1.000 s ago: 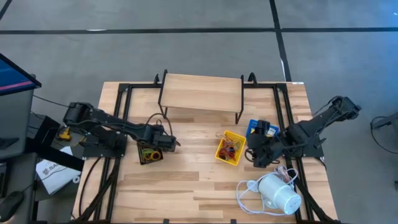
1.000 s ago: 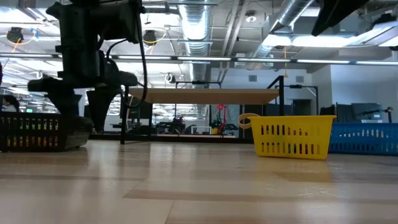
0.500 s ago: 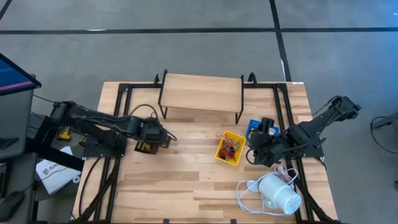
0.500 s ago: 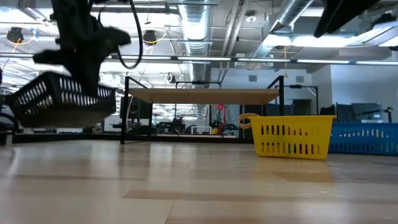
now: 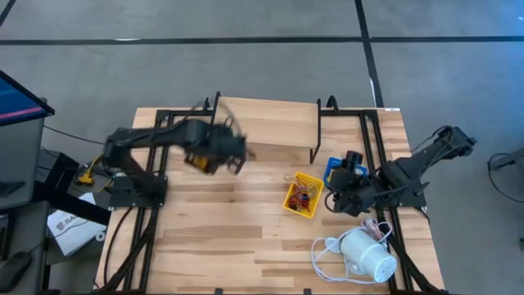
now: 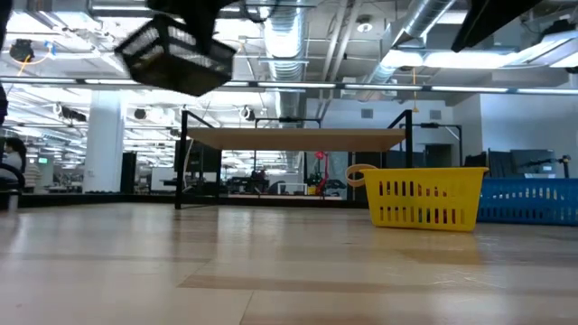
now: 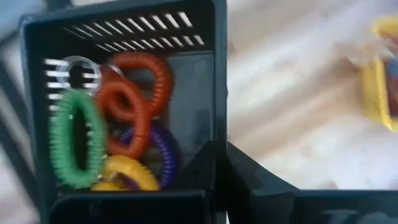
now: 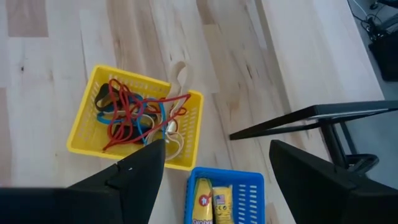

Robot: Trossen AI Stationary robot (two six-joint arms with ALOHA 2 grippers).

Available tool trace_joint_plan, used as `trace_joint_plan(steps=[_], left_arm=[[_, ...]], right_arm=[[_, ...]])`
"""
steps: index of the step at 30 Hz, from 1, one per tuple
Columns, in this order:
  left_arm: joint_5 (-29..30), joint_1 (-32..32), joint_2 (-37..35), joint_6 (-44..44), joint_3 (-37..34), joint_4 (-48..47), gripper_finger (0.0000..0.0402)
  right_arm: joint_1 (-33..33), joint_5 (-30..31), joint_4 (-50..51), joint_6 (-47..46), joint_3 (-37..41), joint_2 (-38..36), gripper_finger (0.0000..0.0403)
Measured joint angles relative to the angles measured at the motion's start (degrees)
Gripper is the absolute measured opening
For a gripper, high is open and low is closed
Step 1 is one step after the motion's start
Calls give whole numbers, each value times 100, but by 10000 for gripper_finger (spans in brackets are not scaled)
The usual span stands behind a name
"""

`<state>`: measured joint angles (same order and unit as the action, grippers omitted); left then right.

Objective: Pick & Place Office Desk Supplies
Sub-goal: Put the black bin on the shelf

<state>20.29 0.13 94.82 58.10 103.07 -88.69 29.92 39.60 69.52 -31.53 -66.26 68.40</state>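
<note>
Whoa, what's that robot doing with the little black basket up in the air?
The left gripper is shut on the rim of the black basket and holds it up off the wooden table, near the small raised shelf. Inside the basket are coiled loops in green, orange, purple and yellow. The right gripper hangs open above the yellow basket of tangled bands and the blue basket, holding nothing. A white device with a cord lies nearby.

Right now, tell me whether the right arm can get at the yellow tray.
Probably yes. The right gripper hangs open just beside the yellow tray, with bare table between them. The left gripper, shut on the black tray, is lifted well clear.
</note>
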Motion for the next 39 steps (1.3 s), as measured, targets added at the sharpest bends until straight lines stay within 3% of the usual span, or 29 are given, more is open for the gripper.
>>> trace_joint_plan(steps=[6,12,25,31,39], left_arm=[[58,1519,913,-1508,1762,167,1],[23,2338,1445,-2003,2057,254,1],[-472,2416,2386,-1909,2057,932,1],[-422,2426,2319,-1694,2056,1321,18],[-415,2409,1986,-1871,2057,1537,73]], right_arm=[[-53,-14,-56,5,0,-21,285],[-47,-11,-89,42,0,-21,285],[-41,72,-98,152,0,-20,285],[97,74,-84,74,121,-19,285],[198,74,17,-104,186,-19,285]])
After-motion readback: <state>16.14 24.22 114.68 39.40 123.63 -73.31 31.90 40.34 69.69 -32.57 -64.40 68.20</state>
